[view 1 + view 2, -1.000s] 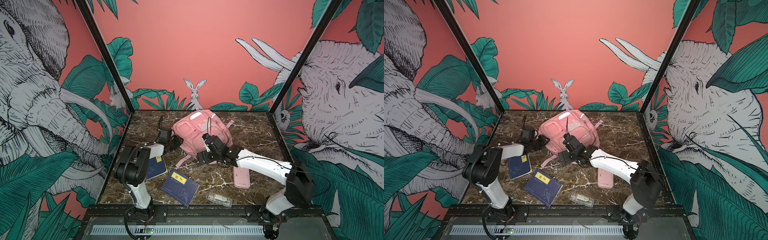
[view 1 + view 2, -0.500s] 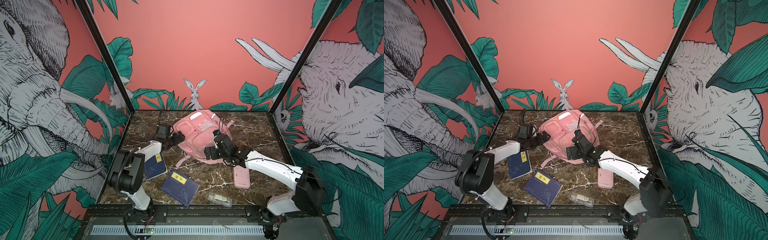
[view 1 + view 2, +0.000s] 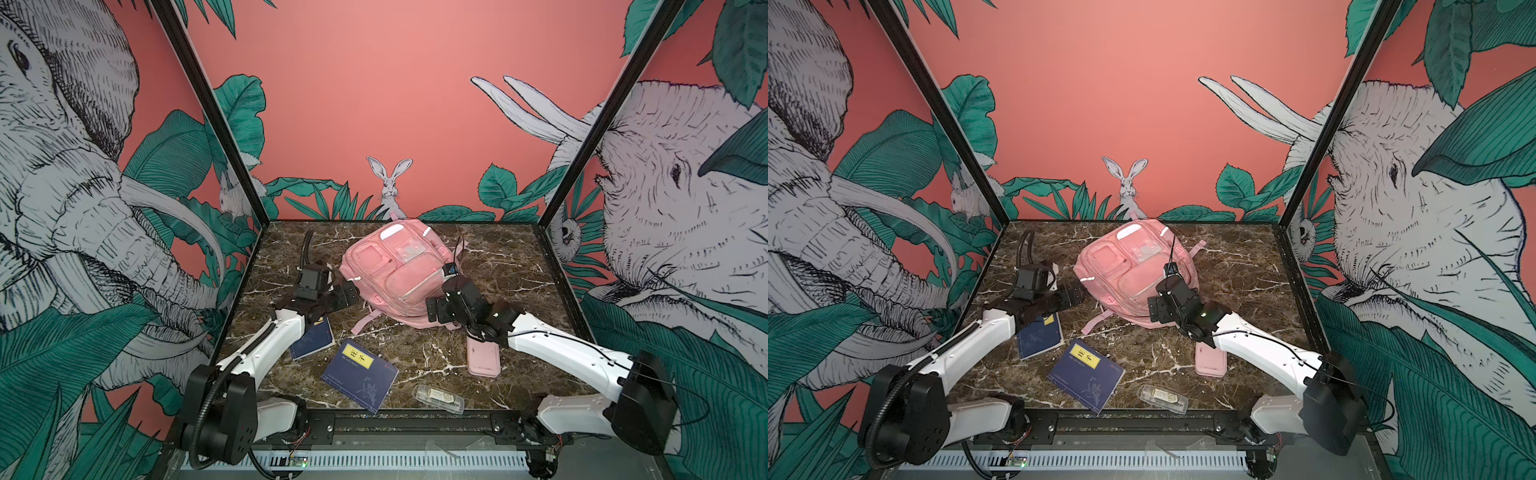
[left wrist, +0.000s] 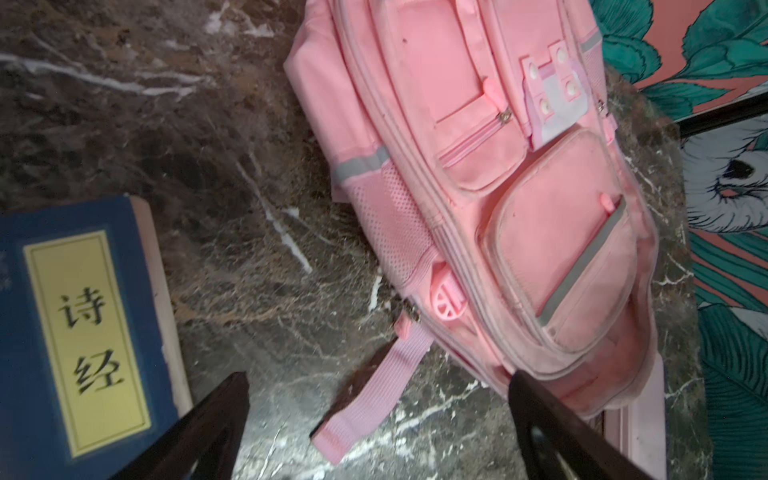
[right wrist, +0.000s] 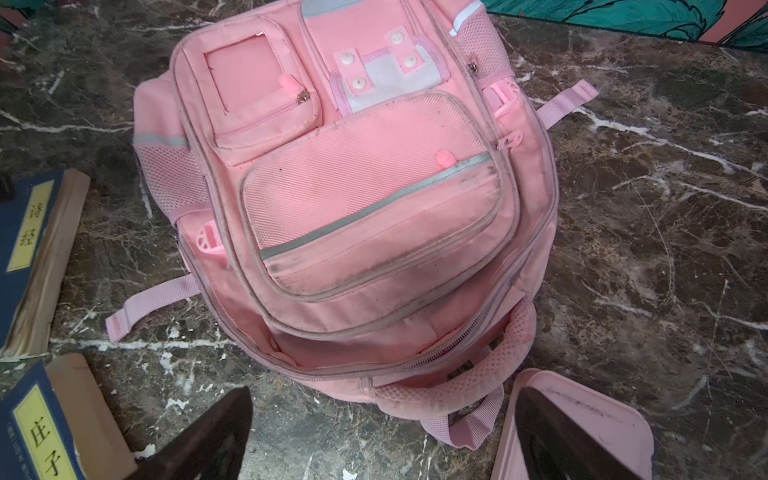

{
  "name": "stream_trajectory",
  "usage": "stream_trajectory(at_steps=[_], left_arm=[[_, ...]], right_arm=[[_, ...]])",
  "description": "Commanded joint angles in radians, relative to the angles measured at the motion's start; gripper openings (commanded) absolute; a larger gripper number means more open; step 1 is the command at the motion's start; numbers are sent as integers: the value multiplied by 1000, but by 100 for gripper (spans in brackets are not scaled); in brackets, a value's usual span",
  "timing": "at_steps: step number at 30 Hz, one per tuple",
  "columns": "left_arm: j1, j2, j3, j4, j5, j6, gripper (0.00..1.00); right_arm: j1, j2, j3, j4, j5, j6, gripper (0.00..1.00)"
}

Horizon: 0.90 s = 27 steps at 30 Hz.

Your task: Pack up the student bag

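Since a second ago my left pincer [image 3: 347, 296] has gone from half-closed to fully wide beside the bag's left side. My right pincer [image 3: 432, 309] has moved to the right along the bag's front end, jaws wide as before. Neither holds anything now. The student bag [image 3: 399, 266] has barely shifted. It lies on its back, reaching from the middle of the back edge toward the tabletop's centre, pockets up. Its top handle [image 5: 498, 365] faces the front edge, just beside the pink pencil case [image 5: 619, 428].

Handling, my call: soft floppy fabric, probably light while empty. It sags wherever I pinch it, but it's not fragile and not slippery. The mouth will collapse shut unless one pincer keeps it lifted.

Best holds: the padded top handle, or the upper lip of the main zip [image 5: 449, 347] just behind it. The thin strap [image 4: 374, 386] would only drag the bag around. The main zip looks partly open in the right wrist view, but I can't tell how far round.

Still unpacked on the front half: the blue book with the yellow label [image 3: 359, 380], the second blue book [image 3: 311, 343] and the small clear box [image 3: 438, 399].
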Motion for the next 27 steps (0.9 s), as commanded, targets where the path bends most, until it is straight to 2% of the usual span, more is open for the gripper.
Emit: stream_trajectory(at_steps=[1, 7, 15, 20, 27], left_arm=[[5, -97, -34, -126, -26, 38, 97], [-34, -260, -119, -214, -69, -17, 97], [-150, -352, -166, -332, -122, -99, 97], [-194, -415, -146, -473, -169, -156, 98], [-316, -551, -153, -661, -244, -333, 94]], right_arm=[[1, -4, 0, 22, -25, -9, 98], [6, 46, 17, -37, -71, -40, 98], [12, 73, 21, -40, -123, -46, 98], [13, 104, 34, -63, -138, -70, 98], [23, 112, -5, -2, -249, -78, 97]])
